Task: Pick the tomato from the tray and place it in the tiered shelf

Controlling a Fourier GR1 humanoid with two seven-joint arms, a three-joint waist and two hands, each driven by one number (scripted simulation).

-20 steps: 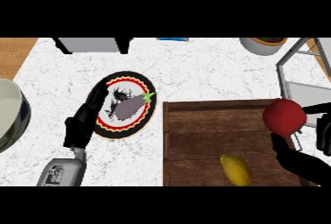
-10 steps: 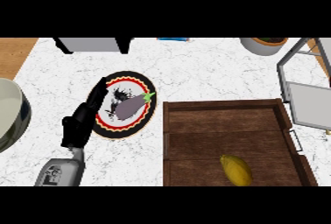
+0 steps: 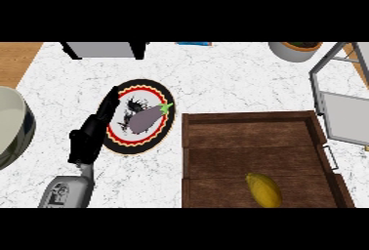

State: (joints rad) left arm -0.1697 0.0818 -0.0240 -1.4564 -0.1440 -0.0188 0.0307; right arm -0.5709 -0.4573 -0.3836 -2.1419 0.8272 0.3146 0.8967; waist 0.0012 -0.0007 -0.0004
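The tomato is not to be seen in the head view, so where it lies cannot be told, nor how it stands to either hand. The tray (image 3: pixel 252 146), a dark wooden one with slatted boards and a raised rim, fills the view's 4 to 5 o'clock part; on its nearest board, toward 5 o'clock, lies a yellow oblong fruit (image 3: pixel 264 189), apart from the rim. At 1 to 2 o'clock from the tray, just beside its right wall, stands the tiered shelf (image 3: pixel 346 117), with grey metal legs and a pale grey panel, partly cut by the view's edge. At 9 o'clock from the tray, close to its left wall, a round plate (image 3: pixel 119 147) with a black rim and a red zigzag ring rests on the white marbled counter (image 3: pixel 223 78), and a purple eggplant (image 3: pixel 140 119) with a green stalk lies on it. The left hand (image 3: pixel 90 136) lies along the plate's 9 o'clock rim, its black fingers straight and together, pointing toward 1 o'clock, curled round nothing; its grey forearm (image 3: pixel 65 193) comes in at 7 o'clock. Along the 12 o'clock edge sit a grey box (image 3: pixel 104 49) and, toward 1 o'clock, a round pot (image 3: pixel 296 49); a pale round vessel (image 3: pixel 10 127) shows at 9 o'clock.
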